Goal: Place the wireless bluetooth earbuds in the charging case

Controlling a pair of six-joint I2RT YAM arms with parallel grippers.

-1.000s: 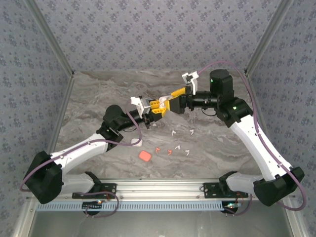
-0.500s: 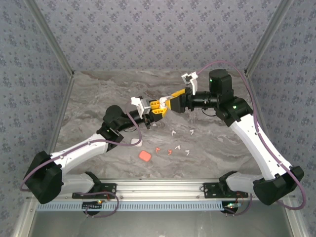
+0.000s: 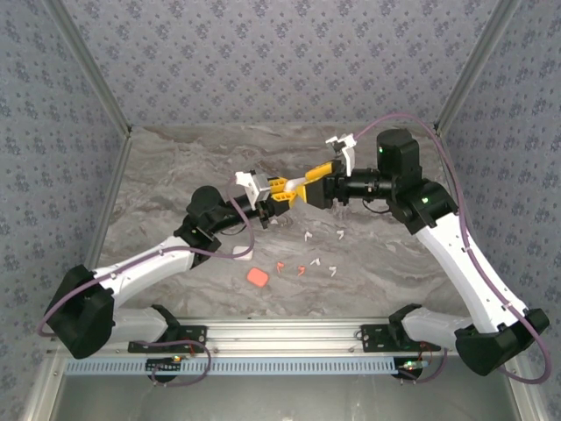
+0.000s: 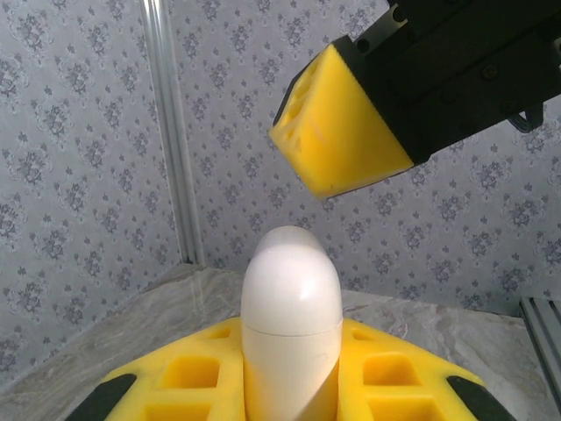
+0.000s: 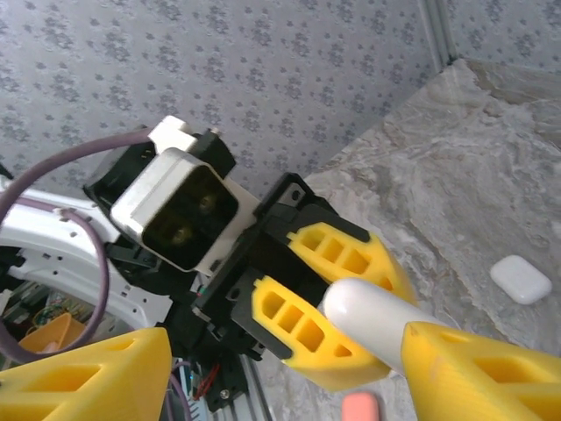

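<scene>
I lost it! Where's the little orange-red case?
In the top view, the orange-red rounded case lies on the marble table, just left of the small scattered earbuds.

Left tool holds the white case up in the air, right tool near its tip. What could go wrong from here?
1. The white case is smooth and rounded, pinched low by the left tool; a push from the right tool, open at its upper end, could twist it out.
2. It is held above the table, so a drop might scatter the loose earbuds lying on it.
</scene>
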